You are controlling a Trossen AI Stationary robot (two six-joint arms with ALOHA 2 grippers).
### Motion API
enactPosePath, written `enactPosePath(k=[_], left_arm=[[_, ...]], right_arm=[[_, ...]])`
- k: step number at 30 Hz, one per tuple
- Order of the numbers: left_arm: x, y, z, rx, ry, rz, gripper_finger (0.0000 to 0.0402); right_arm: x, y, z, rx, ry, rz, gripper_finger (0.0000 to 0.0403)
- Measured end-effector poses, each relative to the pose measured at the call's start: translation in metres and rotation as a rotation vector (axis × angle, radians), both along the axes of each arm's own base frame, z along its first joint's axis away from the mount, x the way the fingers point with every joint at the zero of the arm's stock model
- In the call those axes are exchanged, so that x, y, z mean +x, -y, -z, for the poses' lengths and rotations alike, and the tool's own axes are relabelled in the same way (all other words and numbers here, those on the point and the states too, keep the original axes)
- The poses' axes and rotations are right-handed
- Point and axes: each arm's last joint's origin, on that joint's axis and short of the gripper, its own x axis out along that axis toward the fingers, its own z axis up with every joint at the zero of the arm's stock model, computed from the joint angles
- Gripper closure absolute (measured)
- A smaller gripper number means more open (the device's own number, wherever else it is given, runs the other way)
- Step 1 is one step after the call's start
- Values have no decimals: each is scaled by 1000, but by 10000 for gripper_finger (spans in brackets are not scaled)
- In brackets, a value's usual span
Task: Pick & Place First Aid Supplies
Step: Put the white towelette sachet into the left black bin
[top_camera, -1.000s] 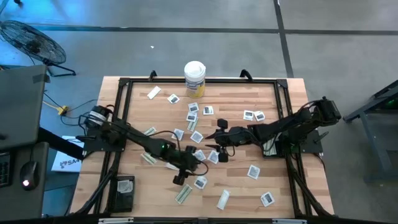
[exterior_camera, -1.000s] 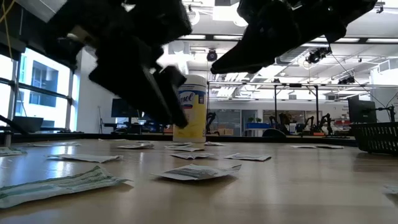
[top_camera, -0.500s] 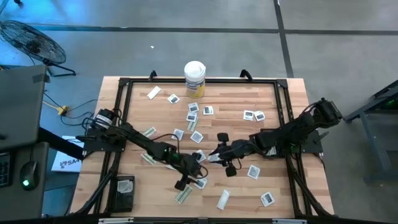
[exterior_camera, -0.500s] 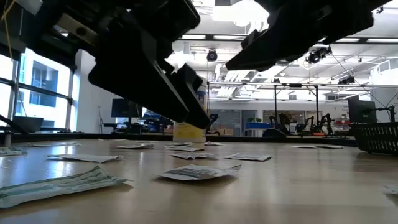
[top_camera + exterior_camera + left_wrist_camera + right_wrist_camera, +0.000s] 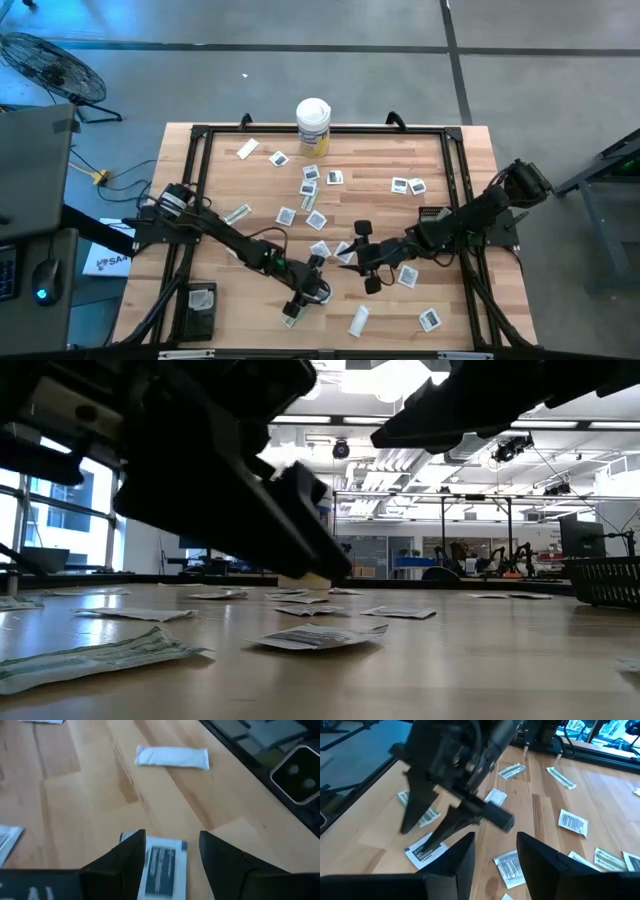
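From above, both arms are reaching into the near middle of the desk (image 5: 440,310), where white and pale-green first aid packets (image 5: 318,219) are lying scattered, while only the left wrist view is showing that arm's target up close. There the left gripper (image 5: 167,852) is hovering with its 2 fingers (image 5: 131,857) spread and empty, a square white sachet (image 5: 162,866) lying flat in the gap between them and an oblong white wrapper (image 5: 172,757) lying farther off. The right gripper (image 5: 362,257) is sitting just beside it over other packets, its fingers (image 5: 457,857) likewise parted and holding nothing.
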Motion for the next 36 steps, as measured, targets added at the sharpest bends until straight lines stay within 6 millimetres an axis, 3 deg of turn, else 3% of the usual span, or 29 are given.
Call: enactPosePath(k=[13,19,36], left_arm=[[2,16,8,51,29,-30,220],[4,19,21,51,33,-38,220],[-6,34,25,88,36,-179,222]], right_arm=[[1,0,-2,3,23,9,265],[1,-1,-3,9,35,6,265],[-4,-13,-4,86,35,-15,265]])
